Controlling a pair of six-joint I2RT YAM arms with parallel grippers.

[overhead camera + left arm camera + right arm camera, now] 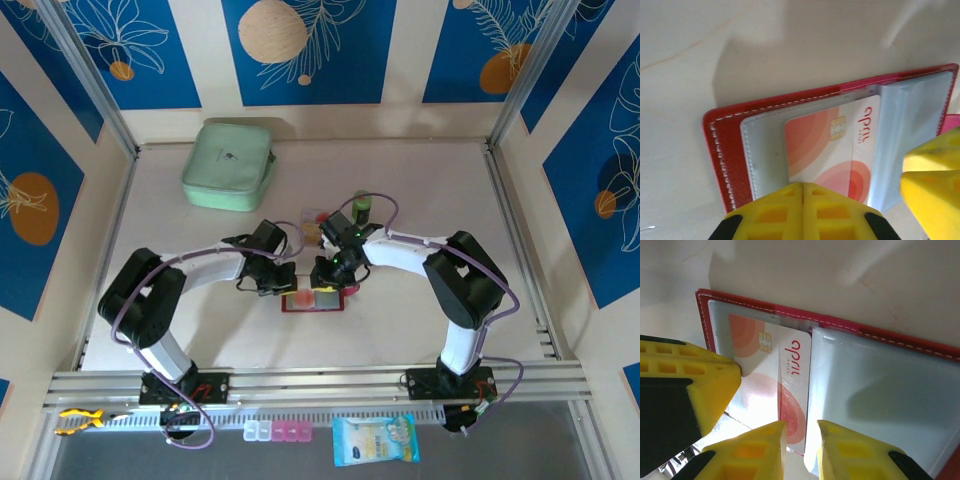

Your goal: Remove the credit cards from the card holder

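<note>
Pressure from our clenched left pincer steadies the dark red folding wallet while our slightly parted right pincer straddles its orange-white card.

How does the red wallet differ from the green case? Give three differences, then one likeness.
Colour: the wallet is dark red, the case mint green. Size: the wallet is smaller than the case. State: the wallet lies open, showing a card; the case is closed. Both lie flat on the table.
</note>
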